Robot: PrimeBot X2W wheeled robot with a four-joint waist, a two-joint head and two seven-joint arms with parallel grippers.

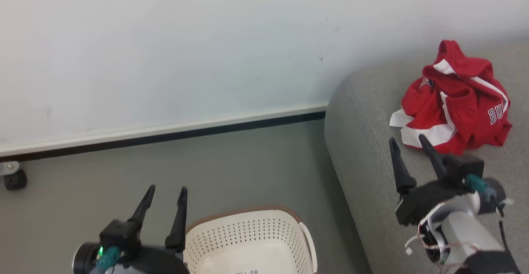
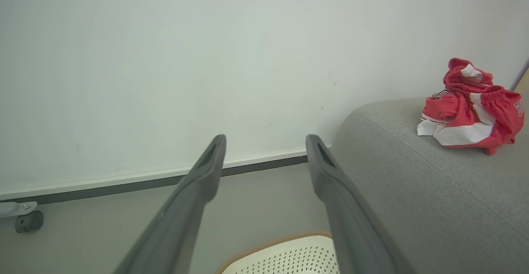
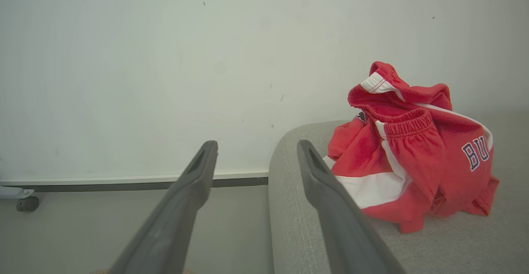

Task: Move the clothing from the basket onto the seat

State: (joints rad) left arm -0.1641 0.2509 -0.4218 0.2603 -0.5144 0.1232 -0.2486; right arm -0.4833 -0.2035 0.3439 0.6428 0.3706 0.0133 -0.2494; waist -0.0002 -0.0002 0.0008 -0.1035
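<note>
**Red clothing (image 1: 454, 104) is lying heaped on the grey seat (image 1: 363, 150) as both grippers are hanging open.**

In the head view, the left gripper (image 1: 168, 188) is hovering at lower left, its two dark fingers spread apart and holding nothing. It is just beside the cream basket (image 1: 248, 214), which is sitting on the grey floor (image 1: 248, 162) at bottom centre. At lower right, the right gripper (image 1: 406, 138) is hanging over the seat, fingers likewise apart and empty, with its tips close to the near edge of the clothing. The crumpled red-and-white pile is resting at upper right, well apart from the basket, with the dark letters "BU" showing. Behind, a white wall (image 1: 165, 51) is spanning the frame, and a black caster wheel (image 1: 15, 179) is standing at far left.
</note>
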